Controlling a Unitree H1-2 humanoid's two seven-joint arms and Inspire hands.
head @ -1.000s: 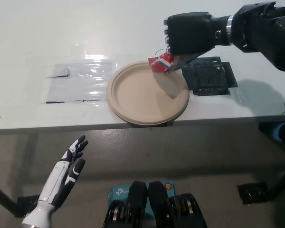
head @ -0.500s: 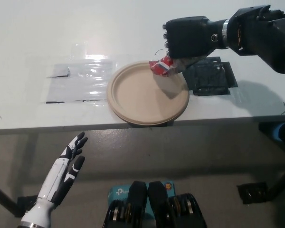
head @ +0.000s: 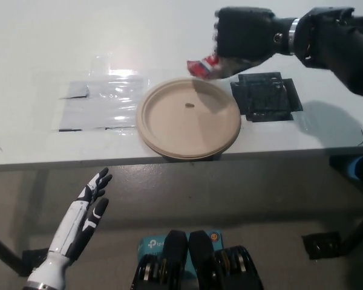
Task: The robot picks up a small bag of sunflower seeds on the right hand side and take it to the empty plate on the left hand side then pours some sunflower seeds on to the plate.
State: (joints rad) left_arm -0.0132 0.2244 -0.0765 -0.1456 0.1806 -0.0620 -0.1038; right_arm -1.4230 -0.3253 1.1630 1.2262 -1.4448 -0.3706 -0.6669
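Observation:
My black right hand [head: 245, 37] is shut on a small red and white bag of sunflower seeds [head: 203, 67], held tilted in the air just beyond the far right rim of the tan plate [head: 163, 130]. A single dark seed [head: 190, 105] lies on the plate, a little past its middle. My white left hand [head: 85, 220] rests open low at the left, below the table's front edge.
A black square mat [head: 266, 96] lies on the white table right of the plate. Clear plastic sheets [head: 103, 103] lie left of the plate. The table's front edge [head: 78, 162] runs just under the plate.
My right hand has moved farther away and slightly right with the bag, off the plate's rim. A seed now lies on the plate. The left hand has hardly moved.

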